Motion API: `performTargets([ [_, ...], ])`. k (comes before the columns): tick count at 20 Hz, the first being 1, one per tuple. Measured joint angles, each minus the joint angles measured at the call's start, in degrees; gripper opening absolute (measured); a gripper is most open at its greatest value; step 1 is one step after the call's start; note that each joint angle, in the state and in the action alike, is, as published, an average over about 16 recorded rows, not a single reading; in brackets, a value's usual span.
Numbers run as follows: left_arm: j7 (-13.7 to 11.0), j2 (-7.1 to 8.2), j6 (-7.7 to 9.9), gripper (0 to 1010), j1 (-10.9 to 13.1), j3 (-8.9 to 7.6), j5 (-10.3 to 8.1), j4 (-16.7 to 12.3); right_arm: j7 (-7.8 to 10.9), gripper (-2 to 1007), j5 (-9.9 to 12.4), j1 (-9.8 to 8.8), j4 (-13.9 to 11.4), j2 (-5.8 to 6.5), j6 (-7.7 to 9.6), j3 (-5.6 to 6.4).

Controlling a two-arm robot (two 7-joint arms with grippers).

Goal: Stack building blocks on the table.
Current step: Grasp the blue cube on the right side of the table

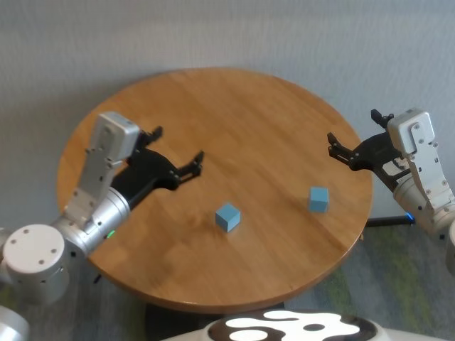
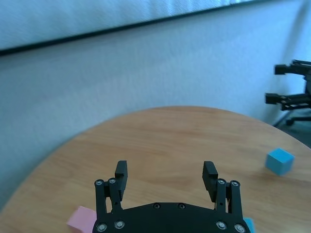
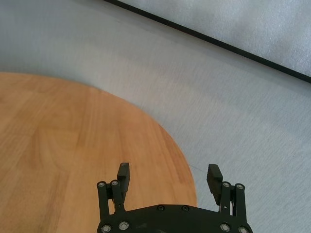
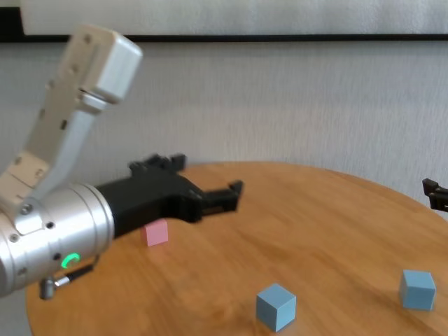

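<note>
Two light blue blocks lie apart on the round wooden table (image 1: 234, 114): one near the middle front (image 1: 227, 217), one to the right (image 1: 318, 199). Both show in the chest view (image 4: 276, 306) (image 4: 418, 288). The pink block (image 4: 157, 232) sits beneath my left arm; it is hidden in the head view and shows in the left wrist view (image 2: 81, 219). My left gripper (image 1: 179, 145) is open and empty above the table's left side, left of the middle blue block. My right gripper (image 1: 353, 131) is open and empty over the table's right edge, beyond the right blue block.
A grey wall stands behind the table. Carpeted floor shows past the table's right edge (image 3: 233, 126). In the left wrist view the right gripper (image 2: 291, 85) shows far off, and the right blue block (image 2: 280, 161) lies ahead.
</note>
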Motion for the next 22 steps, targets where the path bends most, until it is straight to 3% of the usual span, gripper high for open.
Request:
performTargets([
  [7, 5.46, -1.16, -6.14, 1002, 1.90, -3.23, 3.27, 0.31, 0.00, 1005, 0.00, 0.00, 0.00, 0.00, 0.00, 0.00],
  [15, 7.87, -1.69, -8.66, 1001, 2.45, -4.34, 5.59, 0.95, 0.09, 1005, 0.56, -0.35, -0.67, 0.00, 0.65, 0.28],
  [19, 7.72, -1.70, -8.63, 1001, 2.42, -4.26, 5.69, 1.02, -0.21, 1005, 2.63, -1.88, -3.53, -0.11, 3.37, 1.36],
  [22, 7.51, -1.67, -8.37, 1001, 2.34, -4.15, 5.45, 1.03, -1.18, 1005, 4.88, -3.74, -7.02, -0.48, 7.16, 2.56],
])
